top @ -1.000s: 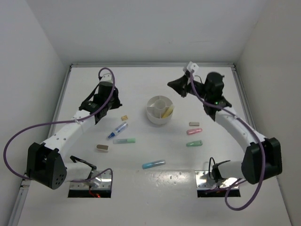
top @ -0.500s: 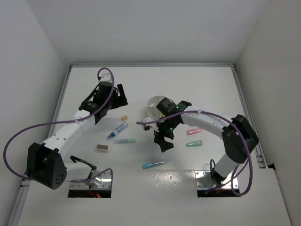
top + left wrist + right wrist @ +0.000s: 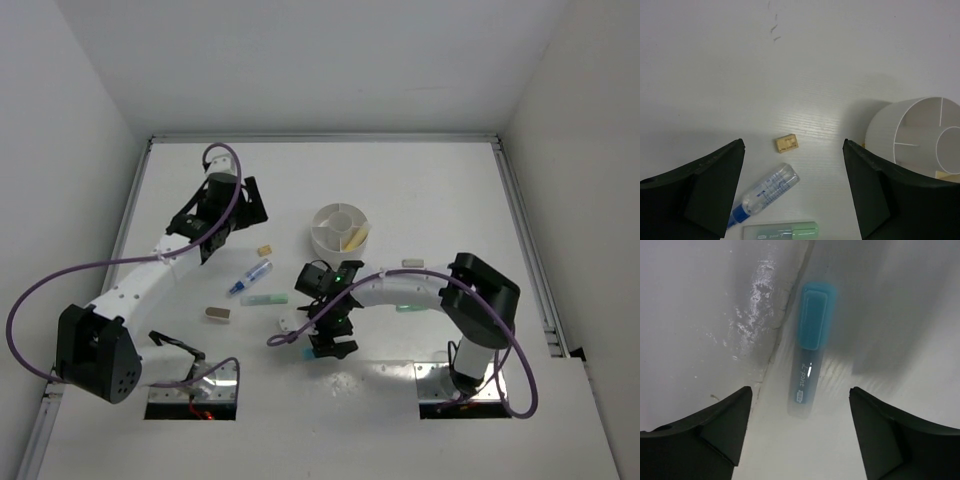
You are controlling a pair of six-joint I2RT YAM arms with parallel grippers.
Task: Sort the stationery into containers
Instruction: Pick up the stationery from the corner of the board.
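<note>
Sorting had barely begun: one yellow marker [image 3: 357,237] lay in the divided white bowl [image 3: 320,240] at 4 o'clock. The right gripper [image 3: 800,392] hung open-jawed over the light blue marker [image 3: 810,340]; the left gripper [image 3: 248,203] was open and empty.

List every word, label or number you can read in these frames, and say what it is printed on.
"L-point", roughly, blurred: white script on the light blue plastic marker, right wrist view.
Small white box below it: unreadable.
Pale green plastic marker: label too small to read.
Clear plastic pen with blue cap: print illegible.
Small tan rectangular eraser: faint marks, illegible.
</note>
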